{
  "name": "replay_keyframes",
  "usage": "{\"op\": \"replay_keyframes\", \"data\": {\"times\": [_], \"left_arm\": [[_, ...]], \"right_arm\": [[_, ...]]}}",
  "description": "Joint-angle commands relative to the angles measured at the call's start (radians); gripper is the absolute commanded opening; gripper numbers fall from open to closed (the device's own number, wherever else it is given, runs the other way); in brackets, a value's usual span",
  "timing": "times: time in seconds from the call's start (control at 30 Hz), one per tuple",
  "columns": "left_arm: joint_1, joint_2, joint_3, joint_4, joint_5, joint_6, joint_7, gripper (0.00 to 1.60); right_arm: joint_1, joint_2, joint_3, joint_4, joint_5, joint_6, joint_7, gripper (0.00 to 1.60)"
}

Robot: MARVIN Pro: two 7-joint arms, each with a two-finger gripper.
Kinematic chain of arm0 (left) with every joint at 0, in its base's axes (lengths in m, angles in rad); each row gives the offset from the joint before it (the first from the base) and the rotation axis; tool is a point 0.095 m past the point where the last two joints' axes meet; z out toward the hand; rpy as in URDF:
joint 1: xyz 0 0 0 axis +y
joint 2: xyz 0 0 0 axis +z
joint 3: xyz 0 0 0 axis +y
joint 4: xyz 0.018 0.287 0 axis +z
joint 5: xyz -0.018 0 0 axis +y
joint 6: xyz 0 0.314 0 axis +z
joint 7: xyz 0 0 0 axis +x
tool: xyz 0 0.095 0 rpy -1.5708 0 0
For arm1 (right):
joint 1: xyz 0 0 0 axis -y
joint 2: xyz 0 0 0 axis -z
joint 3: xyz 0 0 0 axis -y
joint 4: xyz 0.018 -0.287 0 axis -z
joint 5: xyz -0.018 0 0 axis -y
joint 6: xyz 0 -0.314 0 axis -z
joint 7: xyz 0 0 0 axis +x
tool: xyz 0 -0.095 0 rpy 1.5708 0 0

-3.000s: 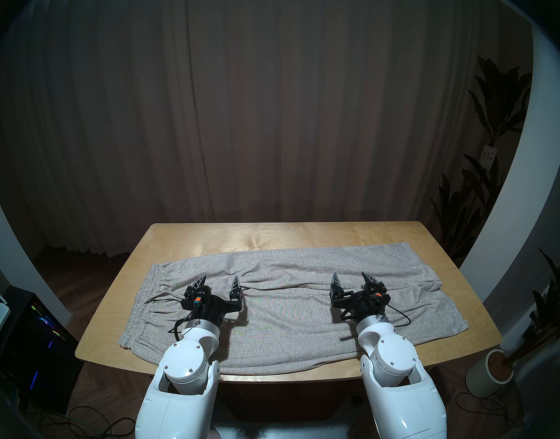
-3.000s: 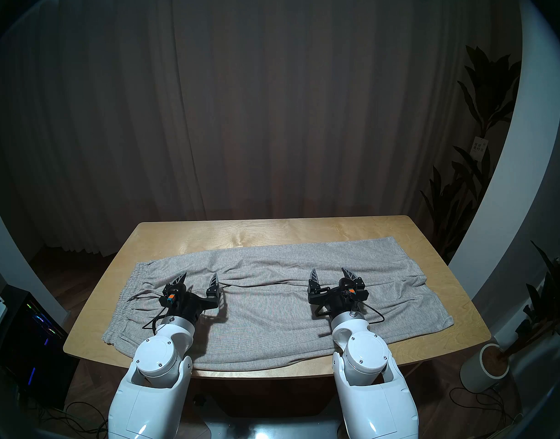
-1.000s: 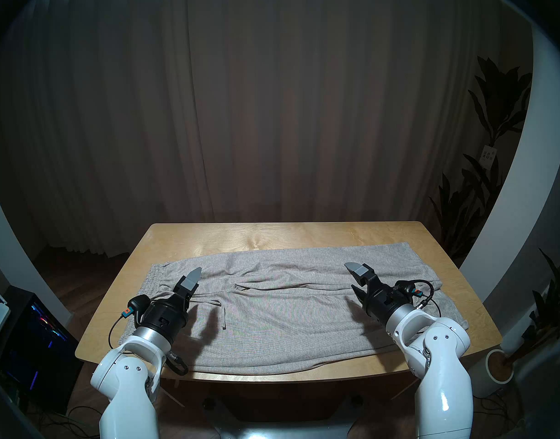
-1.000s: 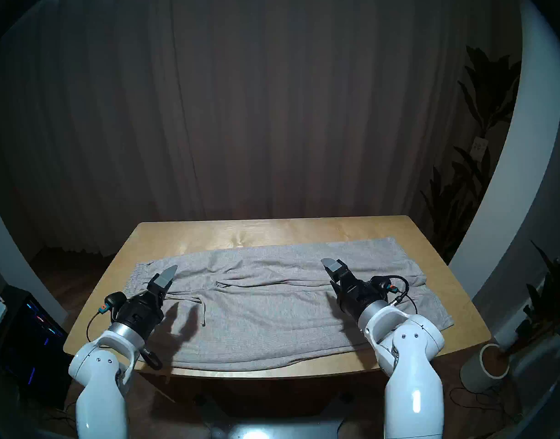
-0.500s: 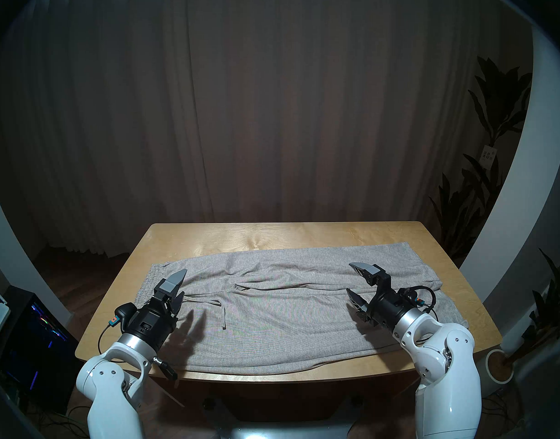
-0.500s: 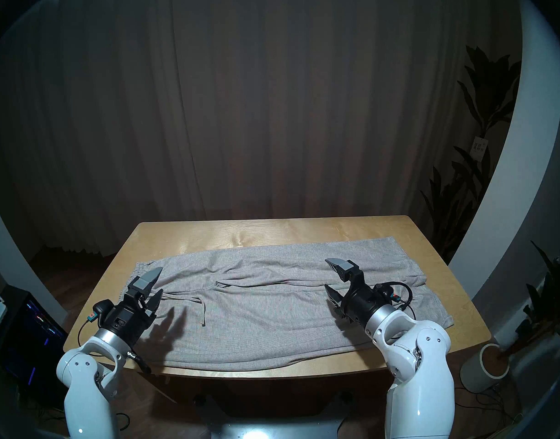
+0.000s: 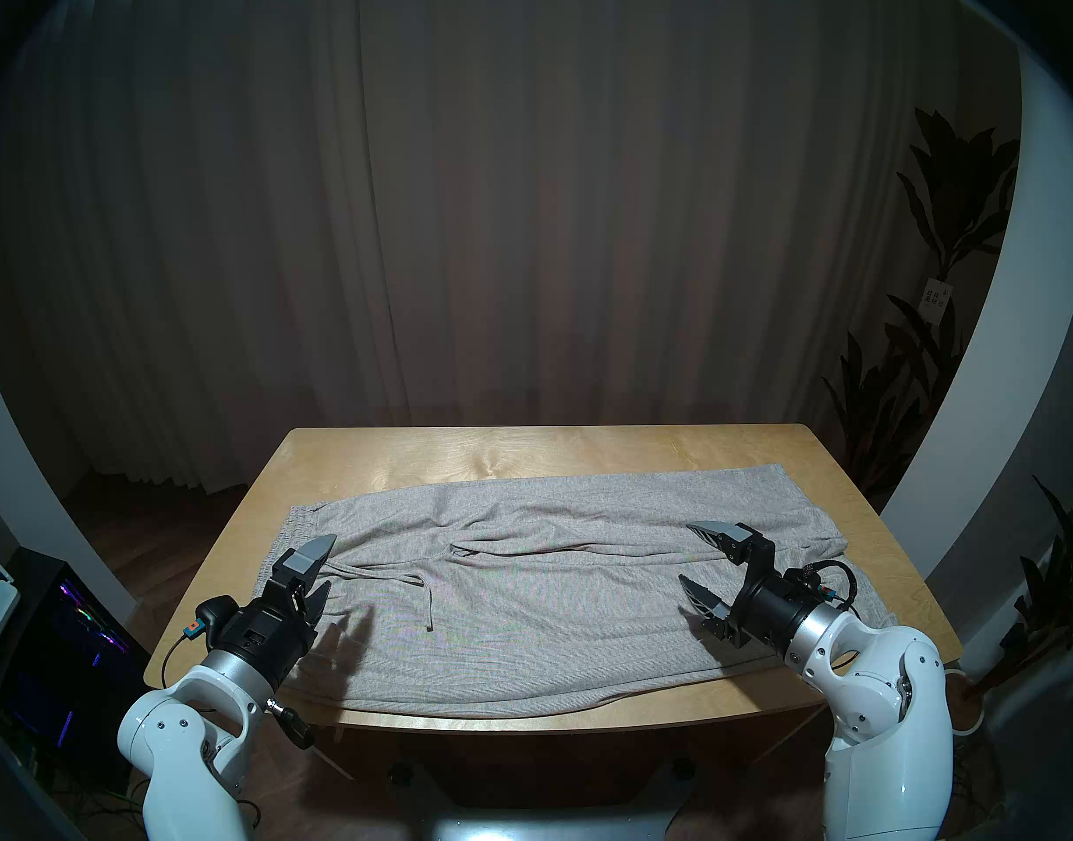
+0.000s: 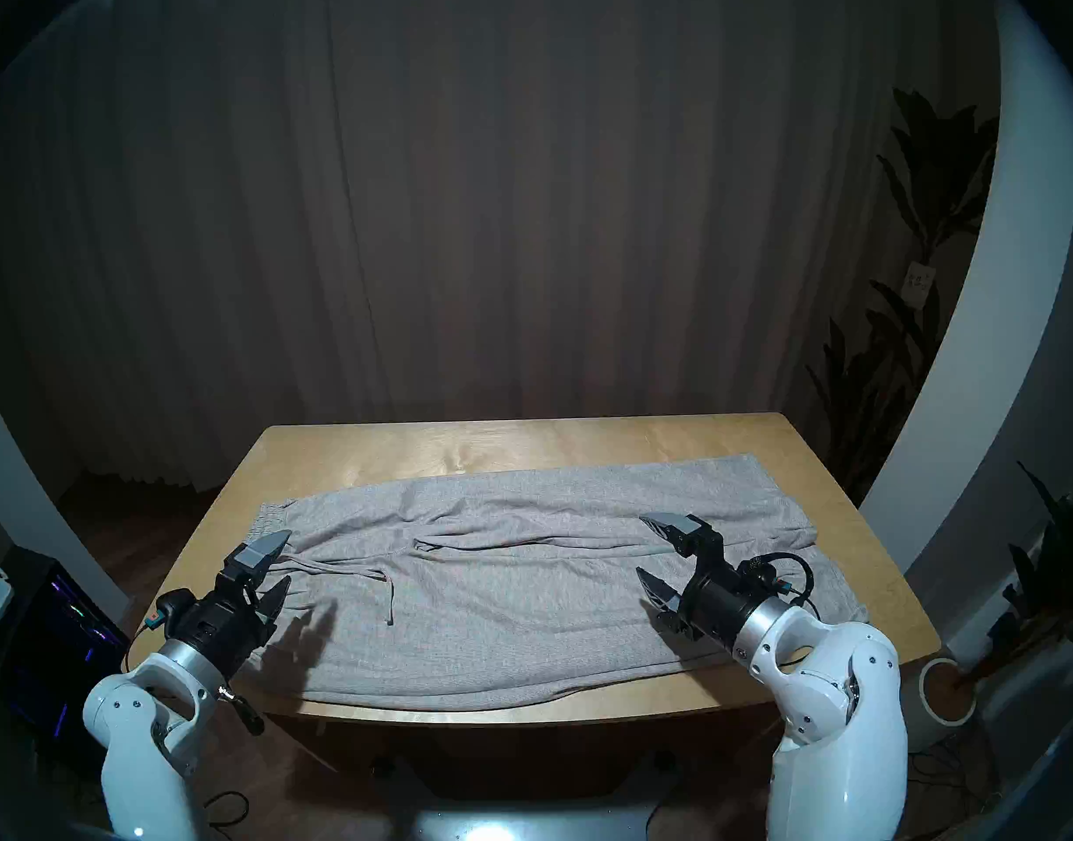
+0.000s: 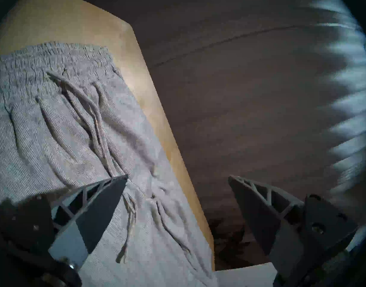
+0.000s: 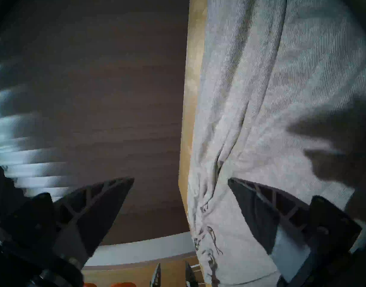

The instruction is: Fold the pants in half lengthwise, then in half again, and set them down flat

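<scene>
A dark curtain (image 7: 522,215) hangs behind the wooden table (image 7: 522,451), and the pants (image 7: 552,579) lie spread flat across it, waistband (image 7: 279,554) toward the left end, legs running off to the right, the drawstring (image 7: 412,585) trailing loose over the cloth. The pants have not shifted since three seconds ago. What has changed is the arms: back then both hovered over the middle of the fabric, side by side. Since then they have swung outward and rolled their wrists. The left gripper (image 7: 318,570) now sits above the waistband near the table's left edge, jaws spread wide, holding nothing. The right gripper (image 7: 698,557) hangs above the leg ends near the right, likewise wide and empty.
</scene>
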Motion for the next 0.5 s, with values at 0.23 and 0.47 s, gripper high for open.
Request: {"op": "replay_keyframes", "data": {"times": [0.23,0.47], "left_arm": [[-0.001,-0.043,-0.068,0.03,-0.133,0.048,-0.002,1.6],[0.013,-0.031,-0.101,0.038,-0.18,0.096,0.022,1.6]], "right_arm": [[0.019,-0.066,0.098,0.01,0.295,-0.112,-0.097,1.6],[-0.029,-0.034,0.14,0.005,0.447,-0.148,-0.222,1.6]]}}
